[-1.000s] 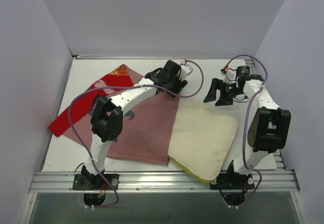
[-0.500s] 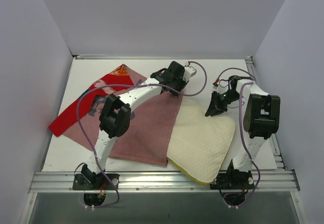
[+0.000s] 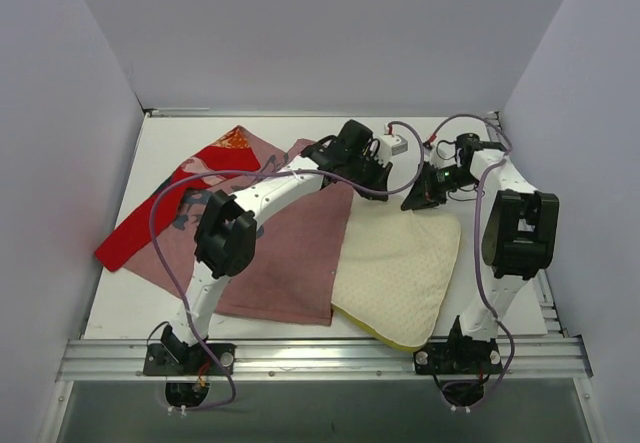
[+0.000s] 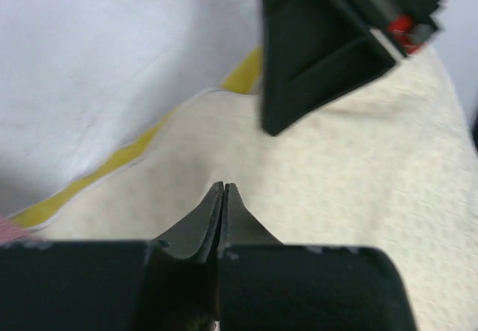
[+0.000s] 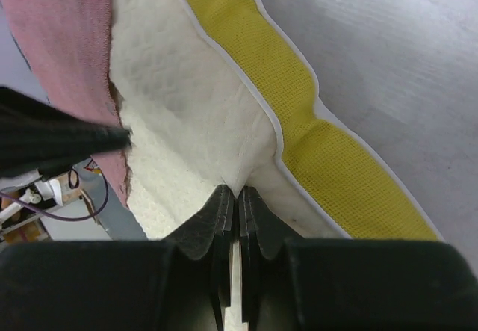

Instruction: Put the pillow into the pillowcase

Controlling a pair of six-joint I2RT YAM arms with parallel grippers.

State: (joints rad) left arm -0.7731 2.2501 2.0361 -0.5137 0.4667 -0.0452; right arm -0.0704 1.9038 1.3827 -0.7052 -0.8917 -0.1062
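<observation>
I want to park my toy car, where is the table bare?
The white table is bare at the near-left corner, below the red-and-pink fabric pillowcase, and along the back wall. The middle is crowded: cream quilted pillow, left hand, right hand.

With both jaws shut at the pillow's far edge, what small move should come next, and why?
Probably lift the pillow slightly by its far edge. Only the right gripper seems to pinch its cream fabric, while the pillowcase lies flat along its left side, so it cannot slide in yet.
</observation>
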